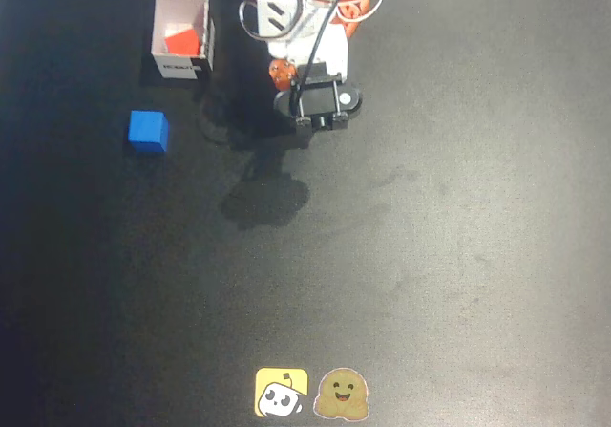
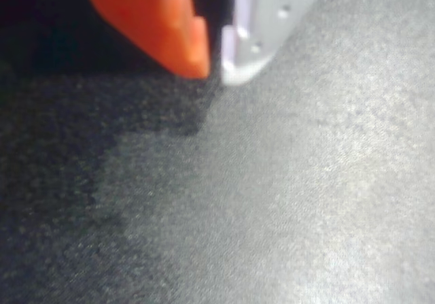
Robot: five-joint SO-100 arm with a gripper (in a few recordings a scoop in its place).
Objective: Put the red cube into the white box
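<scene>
- Cube [image 1: 179,41] lies inside the box [image 1: 204,32], upper left of the overhead view.
- End effector [image 2: 214,69] closed, empty, above bare tabletop [image 1: 458,255].
- Blue cube [image 1: 148,130] sits near the box's lower edge.

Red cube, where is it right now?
In the overhead view the red cube lies tilted inside the white box at the upper left, above the blue cube and left of the arm.
</scene>
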